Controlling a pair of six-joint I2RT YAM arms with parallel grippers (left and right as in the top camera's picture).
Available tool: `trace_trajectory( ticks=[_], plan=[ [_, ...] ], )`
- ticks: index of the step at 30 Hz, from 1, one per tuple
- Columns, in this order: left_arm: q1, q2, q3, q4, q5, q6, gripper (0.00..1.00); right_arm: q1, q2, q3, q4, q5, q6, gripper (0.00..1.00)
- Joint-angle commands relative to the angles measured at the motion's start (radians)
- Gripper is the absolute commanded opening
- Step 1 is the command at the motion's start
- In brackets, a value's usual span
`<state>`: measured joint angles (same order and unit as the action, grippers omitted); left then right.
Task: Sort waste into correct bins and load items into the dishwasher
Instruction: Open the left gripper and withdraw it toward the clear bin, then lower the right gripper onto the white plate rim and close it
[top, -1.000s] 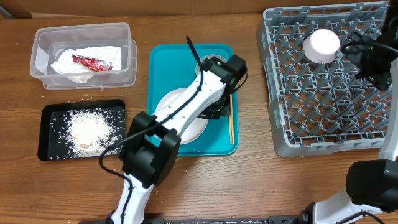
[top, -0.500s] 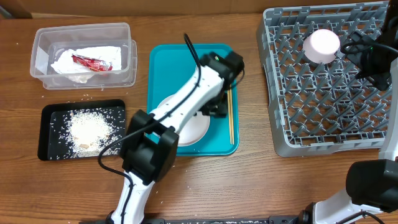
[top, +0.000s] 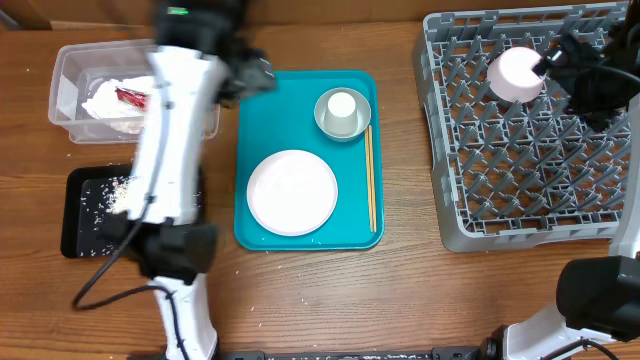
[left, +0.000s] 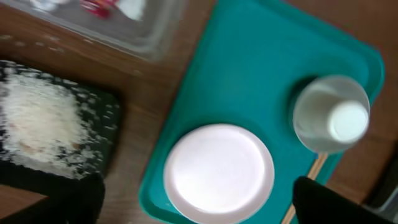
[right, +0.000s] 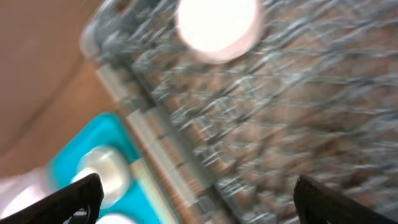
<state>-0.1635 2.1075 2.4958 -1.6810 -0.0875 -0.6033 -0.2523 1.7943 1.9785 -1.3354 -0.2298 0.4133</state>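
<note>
Grey dish rack (top: 520, 150) holds only the pinkish bowl (top: 517, 74); napkin (top: 105, 100) and wrapper (top: 129, 96) lie in the clear tub (top: 65, 60), rice (left: 37, 130) in the black tray (top: 75, 235). We judge white plate (top: 292, 192), bowl (top: 325, 118), cup (top: 342, 105) and chopsticks (top: 371, 190) on the teal tray (top: 270, 110) yet to load. Left fingers (left: 68, 199) and right fingers (right: 336, 199) stand apart, empty.

A flat teal tray (top: 290, 110) lies on the brown wooden table (top: 400, 300), its longer sides running front to back.

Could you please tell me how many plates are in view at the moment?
1. A large white plate lies on the teal tray. A smaller pinkish bowl sits in the grey dish rack. The left arm could be hiding more.
</note>
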Motion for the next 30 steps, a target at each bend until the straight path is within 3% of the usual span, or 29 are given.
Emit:
trace_trajectory(
  ticks=[1,5,13,19,26,30],
  plan=[
    [0.104,-0.036,0.021,-0.009,-0.017,0.006,1.00,0.042,-0.010,-0.001,-0.001,-0.293,-0.034,1.00],
    [0.220,-0.034,0.007,-0.009,-0.028,0.006,1.00,0.192,-0.010,-0.075,-0.001,-0.252,-0.130,1.00],
    [0.377,-0.033,0.000,-0.009,-0.023,0.005,1.00,0.549,0.000,-0.364,0.156,-0.100,-0.129,1.00],
    [0.414,-0.033,0.000,-0.008,-0.024,0.005,1.00,0.720,0.002,-0.555,0.364,-0.064,0.017,1.00],
    [0.412,-0.033,0.000,-0.008,-0.024,0.005,1.00,0.787,0.002,-0.714,0.585,0.002,0.188,0.63],
    [0.412,-0.033,0.000,-0.008,-0.024,0.005,1.00,0.806,0.003,-0.767,0.683,0.001,0.327,0.57]
  ],
)
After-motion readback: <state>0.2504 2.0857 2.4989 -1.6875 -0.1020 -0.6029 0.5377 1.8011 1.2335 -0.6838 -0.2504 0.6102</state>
